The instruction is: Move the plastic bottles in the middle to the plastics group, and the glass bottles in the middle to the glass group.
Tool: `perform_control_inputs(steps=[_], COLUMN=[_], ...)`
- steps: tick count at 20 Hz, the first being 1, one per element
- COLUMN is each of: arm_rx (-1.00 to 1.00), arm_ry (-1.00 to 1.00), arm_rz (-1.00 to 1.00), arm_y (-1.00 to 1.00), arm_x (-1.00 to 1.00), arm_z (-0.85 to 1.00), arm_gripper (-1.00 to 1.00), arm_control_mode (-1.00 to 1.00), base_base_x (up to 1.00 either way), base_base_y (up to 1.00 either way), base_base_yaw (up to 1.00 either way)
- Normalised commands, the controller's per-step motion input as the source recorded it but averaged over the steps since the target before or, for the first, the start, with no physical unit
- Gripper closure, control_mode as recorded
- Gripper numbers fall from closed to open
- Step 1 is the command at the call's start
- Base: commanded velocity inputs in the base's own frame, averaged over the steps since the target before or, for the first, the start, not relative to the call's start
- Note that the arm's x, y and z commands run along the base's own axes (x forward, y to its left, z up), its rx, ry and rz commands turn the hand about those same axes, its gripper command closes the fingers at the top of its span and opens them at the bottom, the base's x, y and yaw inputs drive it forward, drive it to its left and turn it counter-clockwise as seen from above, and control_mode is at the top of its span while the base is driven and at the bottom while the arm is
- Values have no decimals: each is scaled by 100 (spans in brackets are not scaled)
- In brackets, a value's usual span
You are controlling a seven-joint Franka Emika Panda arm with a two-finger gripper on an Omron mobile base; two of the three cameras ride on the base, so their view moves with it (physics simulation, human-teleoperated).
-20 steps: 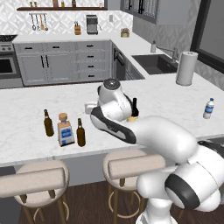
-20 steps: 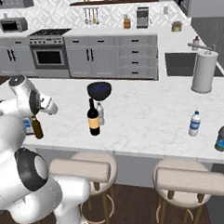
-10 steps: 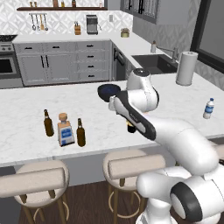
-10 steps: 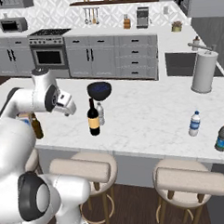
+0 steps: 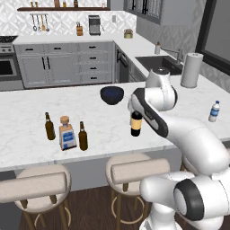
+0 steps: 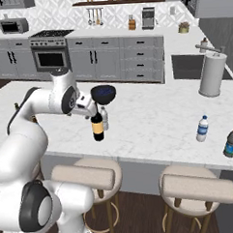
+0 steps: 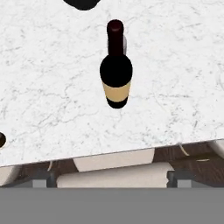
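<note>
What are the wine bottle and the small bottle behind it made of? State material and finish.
Wine bottle: seemingly dark glass, near-black and glossy, with a matte cream label band. Small bottle: probably plastic, pale, whitish and translucent; mostly hidden, so uncertain.

A white marble worktop (image 5: 27,148) runs across the kitchen, with cushioned stools (image 6: 83,176) tucked under its near edge on a dark wood floor (image 6: 138,214). Behind stand grey cabinets (image 5: 63,67) with dark handles, an oven (image 6: 50,56) under a hob, and a microwave (image 6: 12,26). A patterned pale wall (image 5: 58,20) carries a wooden shelf (image 5: 63,8) and hanging utensils (image 5: 38,20). A dark sink (image 5: 157,63) sits in the side counter beside a large dark window (image 5: 218,33).
</note>
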Motion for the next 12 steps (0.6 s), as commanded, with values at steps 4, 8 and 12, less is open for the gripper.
perform_control_inputs(steps=[4,8,12], arm_rx=[-1,0,0], arm_ry=[-6,0,0], arm_rz=[5,1,0], arm_y=[-25,-25,-13], arm_x=[49,57,58], arm_z=[-8,0,-5], arm_gripper=[-100,-100,-100], arm_control_mode=[-100,-100,-100], base_base_x=[0,0,0], base_base_y=[0,0,0], base_base_yaw=[0,0,0])
